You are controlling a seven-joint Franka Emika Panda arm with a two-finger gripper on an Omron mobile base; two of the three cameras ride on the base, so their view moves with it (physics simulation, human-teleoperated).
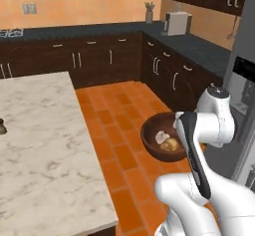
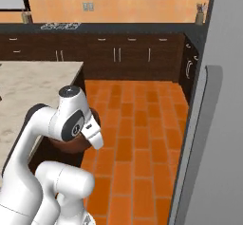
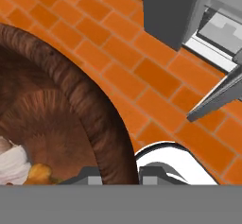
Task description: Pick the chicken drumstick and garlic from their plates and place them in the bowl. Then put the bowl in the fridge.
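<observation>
Orange floor tiles (image 1: 114,130) run between the dark kitchen cabinets (image 1: 99,56) and the marble island (image 1: 40,150) on the left. Up off the floor, the white arm carries the dark brown bowl (image 1: 154,133) above the tiles. The gripper (image 3: 121,176) is pinched tight on the bowl's rim, one finger inside and one outside. Inside the bowl lie the pale garlic (image 1: 162,137) and the golden chicken drumstick (image 1: 171,144), touching each other. The grey fridge (image 1: 244,56) stands just to the right, with its door (image 2: 209,124) swung open.
</observation>
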